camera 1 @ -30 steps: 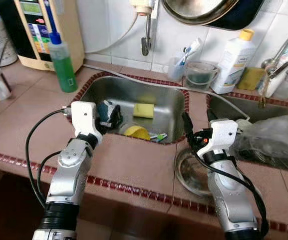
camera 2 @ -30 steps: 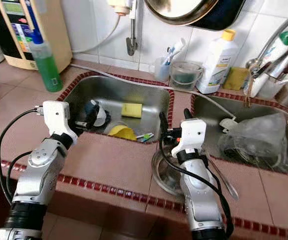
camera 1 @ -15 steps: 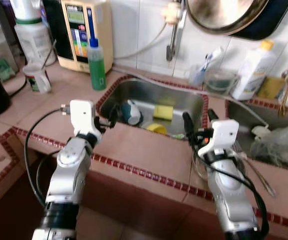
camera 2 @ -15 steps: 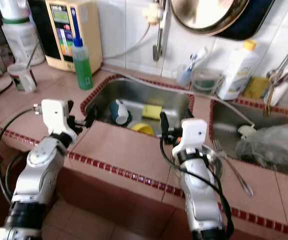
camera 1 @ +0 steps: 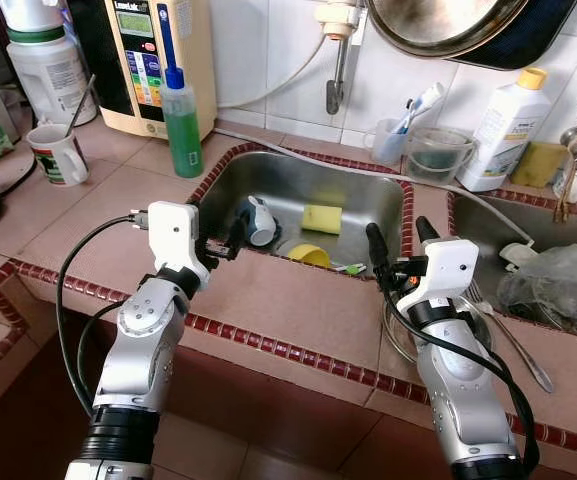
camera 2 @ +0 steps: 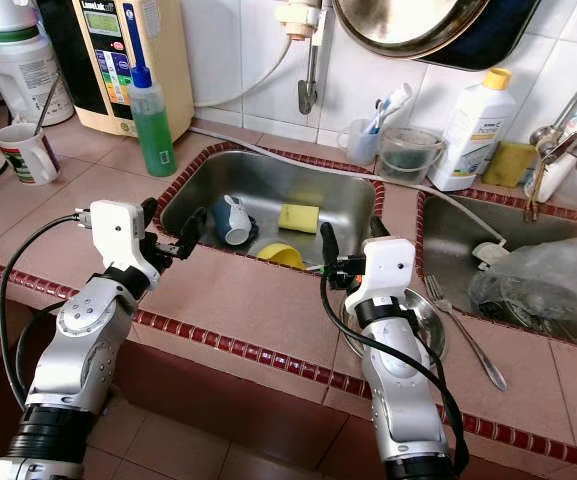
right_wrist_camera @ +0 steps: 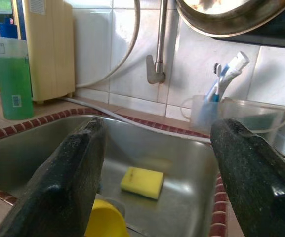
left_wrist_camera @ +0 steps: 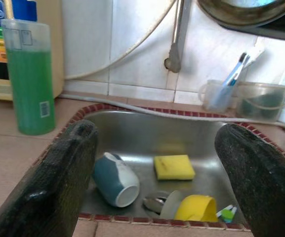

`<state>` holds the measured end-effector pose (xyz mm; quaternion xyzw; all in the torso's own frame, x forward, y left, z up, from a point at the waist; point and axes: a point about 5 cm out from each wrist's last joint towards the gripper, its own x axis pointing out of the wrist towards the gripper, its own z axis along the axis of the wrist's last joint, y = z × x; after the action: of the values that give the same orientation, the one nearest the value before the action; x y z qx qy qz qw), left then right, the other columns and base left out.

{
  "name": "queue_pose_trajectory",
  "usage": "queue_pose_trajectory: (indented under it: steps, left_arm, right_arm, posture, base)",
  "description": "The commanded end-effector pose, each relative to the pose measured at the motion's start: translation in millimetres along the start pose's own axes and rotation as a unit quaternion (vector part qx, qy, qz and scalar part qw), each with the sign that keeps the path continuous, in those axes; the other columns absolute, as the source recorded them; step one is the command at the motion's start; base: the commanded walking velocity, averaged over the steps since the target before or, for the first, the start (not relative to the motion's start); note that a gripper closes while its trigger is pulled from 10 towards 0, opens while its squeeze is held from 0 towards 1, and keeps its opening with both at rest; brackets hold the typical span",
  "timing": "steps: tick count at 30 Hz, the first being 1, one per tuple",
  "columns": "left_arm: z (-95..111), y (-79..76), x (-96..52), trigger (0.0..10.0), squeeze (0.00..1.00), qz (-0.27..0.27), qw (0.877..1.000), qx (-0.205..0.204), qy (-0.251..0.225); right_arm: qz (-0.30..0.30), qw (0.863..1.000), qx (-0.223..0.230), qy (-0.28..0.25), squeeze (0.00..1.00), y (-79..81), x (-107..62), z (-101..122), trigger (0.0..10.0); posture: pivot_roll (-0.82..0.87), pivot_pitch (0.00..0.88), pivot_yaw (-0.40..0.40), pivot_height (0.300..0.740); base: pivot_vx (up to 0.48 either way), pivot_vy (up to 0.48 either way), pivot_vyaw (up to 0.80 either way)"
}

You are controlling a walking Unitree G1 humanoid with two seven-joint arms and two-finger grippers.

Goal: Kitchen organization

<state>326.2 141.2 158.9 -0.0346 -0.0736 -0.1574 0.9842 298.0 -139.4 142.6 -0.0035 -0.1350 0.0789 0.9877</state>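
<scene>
A steel sink [camera 1: 368, 195] is set into the tiled counter. In it lie a blue and white mug [camera 1: 258, 220] on its side, a yellow sponge [camera 1: 321, 218] and a yellow cup [camera 1: 311, 256]. My left gripper [camera 1: 220, 240] is open over the counter at the sink's near left rim, level with the mug and holding nothing. My right gripper [camera 1: 398, 240] is open at the sink's near right corner, also holding nothing. The left wrist view looks past its fingers [left_wrist_camera: 58, 182] at the mug [left_wrist_camera: 113, 180], sponge [left_wrist_camera: 174, 167] and cup [left_wrist_camera: 196, 208].
A green soap bottle [camera 1: 181, 125], a water machine [camera 1: 138, 55] and a mug with a spoon [camera 1: 56, 153] stand at the back left. A metal bowl [camera 1: 398, 325] and fork [camera 1: 513, 335] lie by my right arm. The right-hand sink holds a plastic bag [camera 1: 558, 285].
The whole picture has shifted: the camera drew back from the counter and now takes in more of its left side. Both grippers stay open at the sink's near rim.
</scene>
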Motion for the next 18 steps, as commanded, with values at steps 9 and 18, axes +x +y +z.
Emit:
queue_pose_trajectory:
  steps: [9, 18]
  left_arm:
    - [4.2, -5.0, 1.3, 10.0, 0.00, -0.014, 1.000, -0.004, -0.009]
    - [3.7, -7.4, 0.8, 10.0, 0.00, -0.017, 1.000, -0.002, -0.012]
  right_arm:
    - [0.001, 1.000, -0.007, 0.002, 0.00, -3.7, -1.3, -0.4, 10.0]
    - [0.008, 1.000, -0.009, 0.003, 0.00, -4.3, -1.4, -0.5, 10.0]
  posture:
    - [-0.01, 0.000, -0.031, 0.740]
    - [-0.02, 0.000, -0.039, 0.740]
  base:
    - [0.000, -0.480, 0.00]
    - [0.000, -0.468, 0.00]
